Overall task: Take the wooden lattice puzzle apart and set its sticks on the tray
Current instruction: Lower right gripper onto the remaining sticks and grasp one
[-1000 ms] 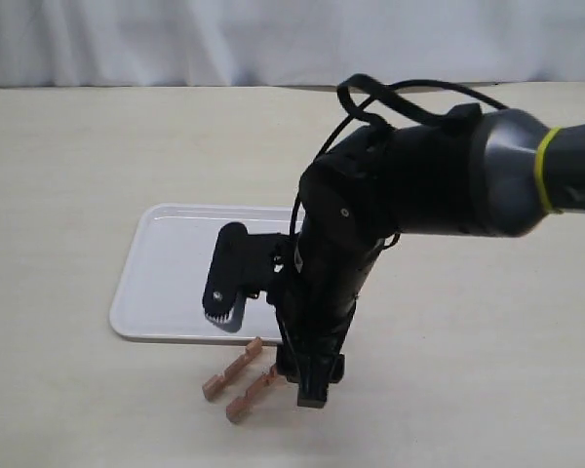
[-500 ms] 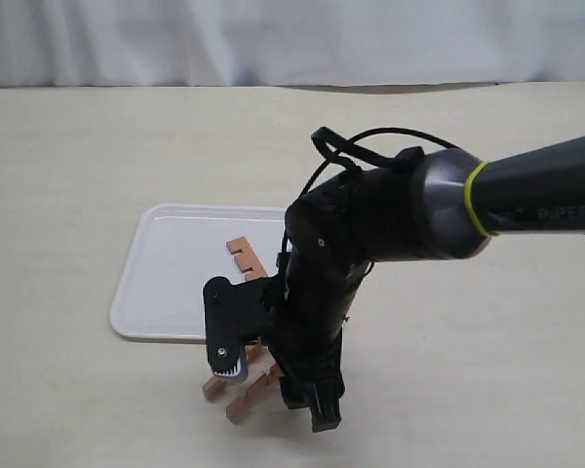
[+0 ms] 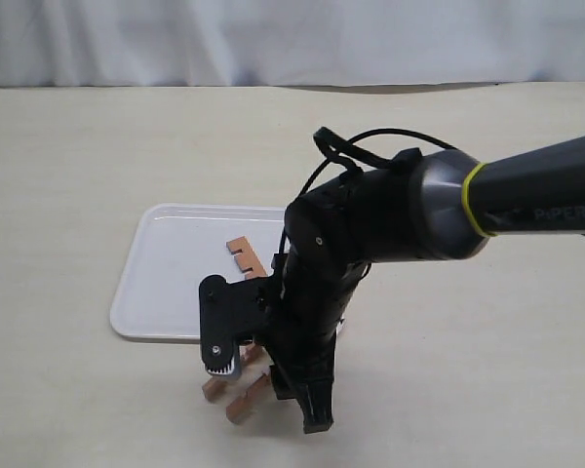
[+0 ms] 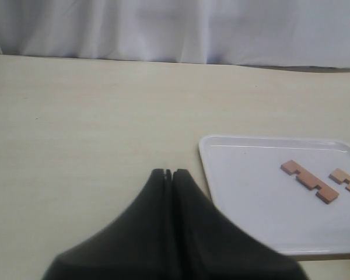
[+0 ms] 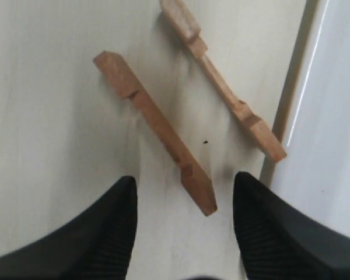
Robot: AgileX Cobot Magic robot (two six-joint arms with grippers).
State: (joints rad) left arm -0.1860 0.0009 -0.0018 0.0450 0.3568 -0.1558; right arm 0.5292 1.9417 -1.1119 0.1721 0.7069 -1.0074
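Right end effector (image 5: 184, 178) spread, straddling reddish-brown notched wooden stick (image 5: 157, 125) on tabletop (image 5: 46, 116), left end effector (image 4: 168, 173) pressed together, empty, left wrist view alone shows two sticks (image 4: 309, 181) on white plastic tray (image 4: 251, 198)

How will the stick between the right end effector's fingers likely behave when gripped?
The stick looks like solid wood, so probably stiff and light. Lying flat and thin on the table, it may slide rather than lift cleanly. Its flat faces make rolling unlikely.
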